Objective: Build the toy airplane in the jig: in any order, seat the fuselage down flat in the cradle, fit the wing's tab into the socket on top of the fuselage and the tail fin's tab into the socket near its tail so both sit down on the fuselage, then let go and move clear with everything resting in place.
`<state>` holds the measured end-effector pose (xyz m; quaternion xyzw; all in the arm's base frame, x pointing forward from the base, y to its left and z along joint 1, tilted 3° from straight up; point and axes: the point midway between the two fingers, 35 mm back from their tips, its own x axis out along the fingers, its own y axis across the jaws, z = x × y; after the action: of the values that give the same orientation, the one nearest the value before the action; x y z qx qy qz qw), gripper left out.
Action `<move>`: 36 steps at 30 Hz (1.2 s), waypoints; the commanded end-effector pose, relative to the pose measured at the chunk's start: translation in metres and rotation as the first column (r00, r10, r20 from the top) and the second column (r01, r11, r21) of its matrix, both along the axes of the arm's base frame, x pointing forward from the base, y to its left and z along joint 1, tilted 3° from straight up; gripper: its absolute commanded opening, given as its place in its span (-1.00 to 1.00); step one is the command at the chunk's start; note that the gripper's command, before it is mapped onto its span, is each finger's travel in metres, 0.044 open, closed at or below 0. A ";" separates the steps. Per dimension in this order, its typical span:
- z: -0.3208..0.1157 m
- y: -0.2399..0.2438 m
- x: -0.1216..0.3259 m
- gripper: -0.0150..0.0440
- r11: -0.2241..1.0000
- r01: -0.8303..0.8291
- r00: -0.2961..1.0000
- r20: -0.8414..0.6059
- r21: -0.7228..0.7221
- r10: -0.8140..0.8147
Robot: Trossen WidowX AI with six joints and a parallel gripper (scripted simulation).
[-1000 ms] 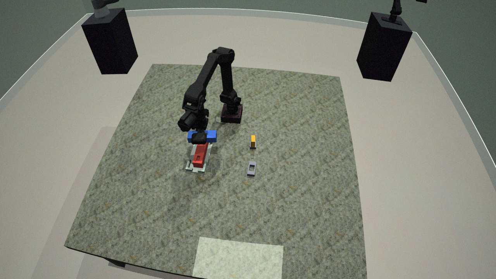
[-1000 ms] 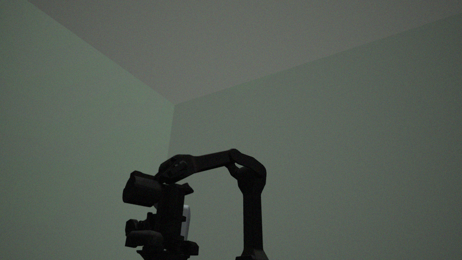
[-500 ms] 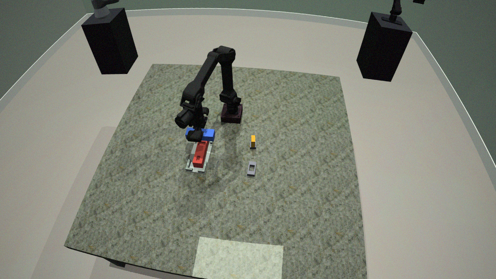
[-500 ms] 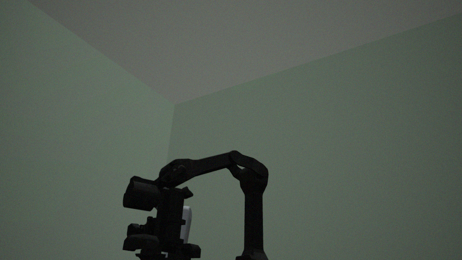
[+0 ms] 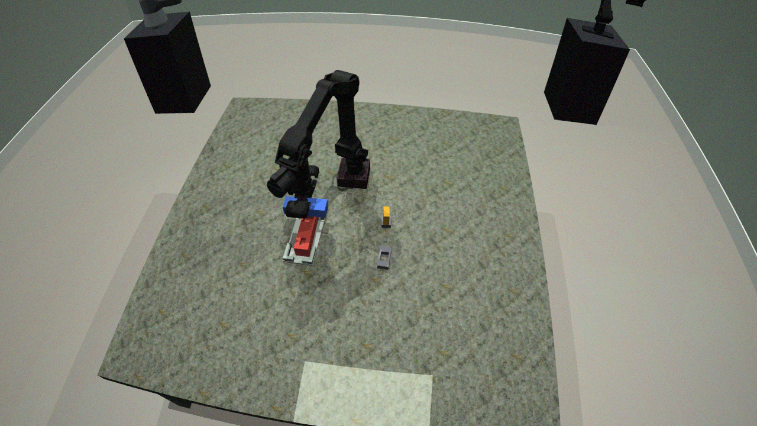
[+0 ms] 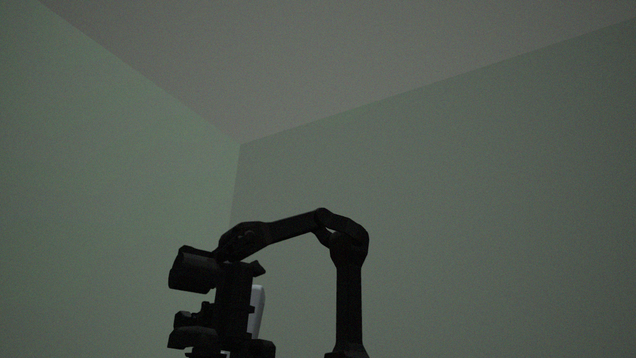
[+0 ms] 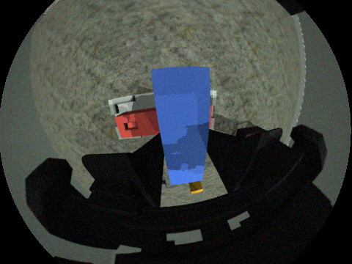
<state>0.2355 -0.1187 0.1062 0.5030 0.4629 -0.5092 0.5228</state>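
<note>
My gripper (image 5: 303, 207) (image 7: 181, 133) is shut on the blue wing (image 5: 318, 206) (image 7: 181, 110). The wing lies crosswise over the rear part of the red fuselage (image 5: 306, 233) (image 7: 144, 122) as the top view shows it. The fuselage lies lengthwise in the pale cradle (image 5: 300, 260) (image 7: 216, 94), with its small tail socket uncovered at the near end. The wing's tab and the top socket are hidden, so I cannot tell whether they meet. The yellow tail fin (image 5: 386, 213) (image 7: 196, 187) stands upright in a dark holder, right of the cradle.
An empty grey holder frame (image 5: 383, 264) lies in front of the tail fin. The arm's base (image 5: 353, 177) stands behind the cradle. A pale rectangle (image 5: 365, 394) marks the table's front edge. The exterior view shows only the upper arm, walls and ceiling.
</note>
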 end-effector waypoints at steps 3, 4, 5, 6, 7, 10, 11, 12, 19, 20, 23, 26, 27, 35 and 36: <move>-0.010 0.000 0.000 0.17 1.000 0.004 1.000 -0.003 0.005 -0.004; -0.011 0.000 0.000 0.17 1.000 0.004 1.000 -0.003 0.005 -0.004; -0.013 0.000 0.001 0.17 1.000 0.004 1.000 -0.003 0.005 -0.004; -0.015 0.000 0.001 0.17 1.000 0.004 1.000 -0.003 0.005 -0.004; -0.016 0.000 0.001 0.17 1.000 0.004 1.000 -0.003 0.005 -0.004; -0.021 0.000 0.001 0.17 1.000 0.004 1.000 -0.003 0.005 -0.004; -0.023 0.000 0.001 0.17 1.000 0.004 1.000 -0.003 0.005 -0.004; -0.024 -0.001 0.001 0.17 1.000 0.004 1.000 -0.003 0.005 -0.004; -0.034 -0.001 0.001 0.17 1.000 0.004 1.000 -0.003 0.005 -0.004; -0.034 -0.001 0.001 0.17 1.000 0.004 1.000 -0.003 0.005 -0.004; -0.033 -0.001 0.001 0.15 1.000 0.002 1.000 -0.004 0.002 -0.002; -0.033 -0.001 0.001 0.08 1.000 0.002 1.000 -0.004 0.002 -0.002; -0.033 -0.001 0.001 0.06 1.000 0.002 1.000 -0.004 0.002 -0.002; -0.033 -0.001 0.001 -0.12 1.000 0.002 1.000 -0.004 0.002 -0.002; -0.033 -0.001 0.001 -0.03 1.000 0.002 1.000 -0.004 0.002 -0.002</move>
<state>0.2363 -0.1197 0.0730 0.5029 0.4642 -0.5105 0.5205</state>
